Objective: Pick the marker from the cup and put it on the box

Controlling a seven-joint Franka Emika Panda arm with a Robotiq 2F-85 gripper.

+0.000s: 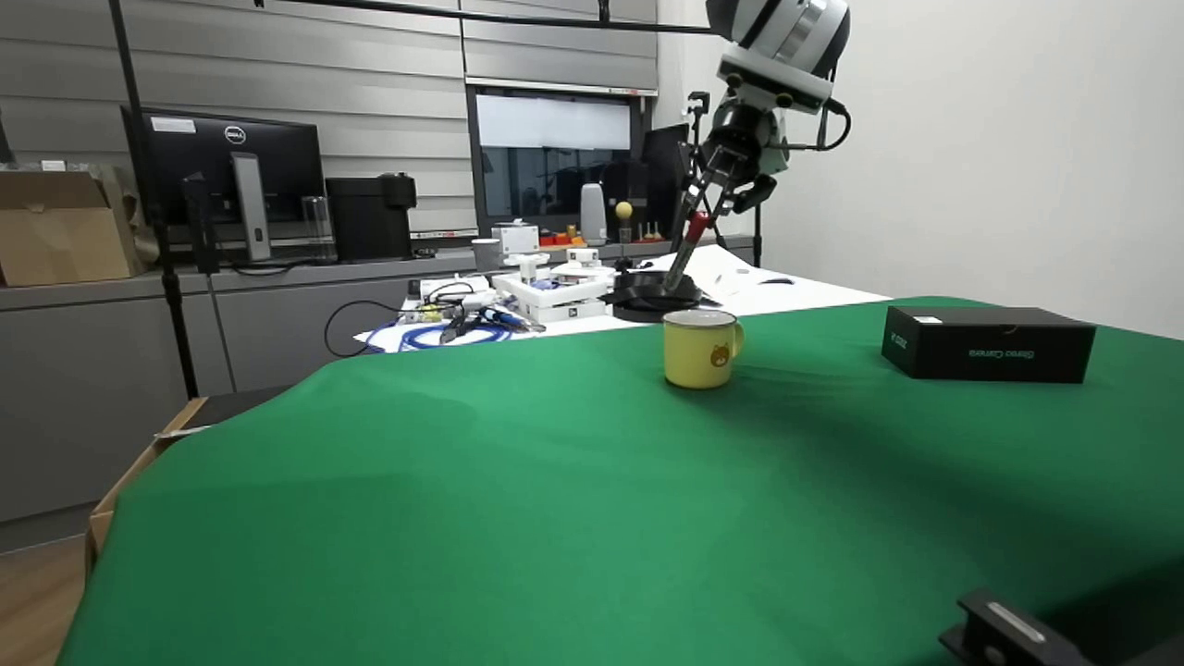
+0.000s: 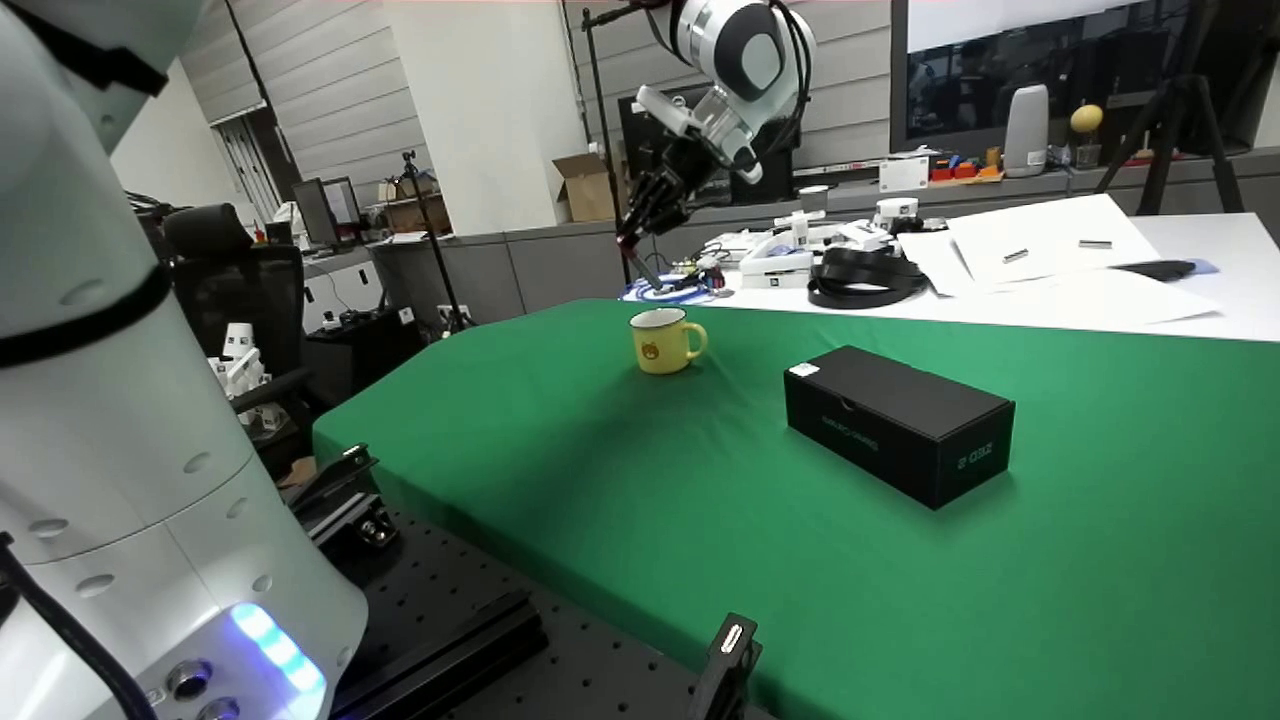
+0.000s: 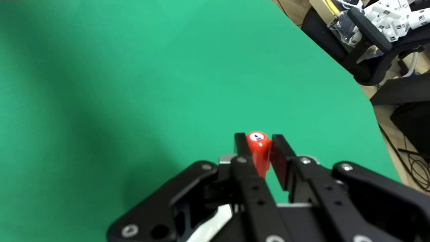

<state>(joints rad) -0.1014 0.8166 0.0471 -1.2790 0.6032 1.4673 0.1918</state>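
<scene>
Green-covered table, cup and box set apart on it, marker clasped by gripper, monitor placed on grey counter.

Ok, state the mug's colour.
The mug is yellow with a brown motif, clearest in an exterior view.

Brown carton beside Dell monitor; green cloth; white papers; black chair

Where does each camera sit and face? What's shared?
An exterior view: low over the green table, facing across; arm, end effector show.
An exterior view: by the robot base, facing the table; base, arm, end effector show.
Wrist view: behind the fingers, looking down at the table.
Both exterior views share yellow mug and black box.
</scene>
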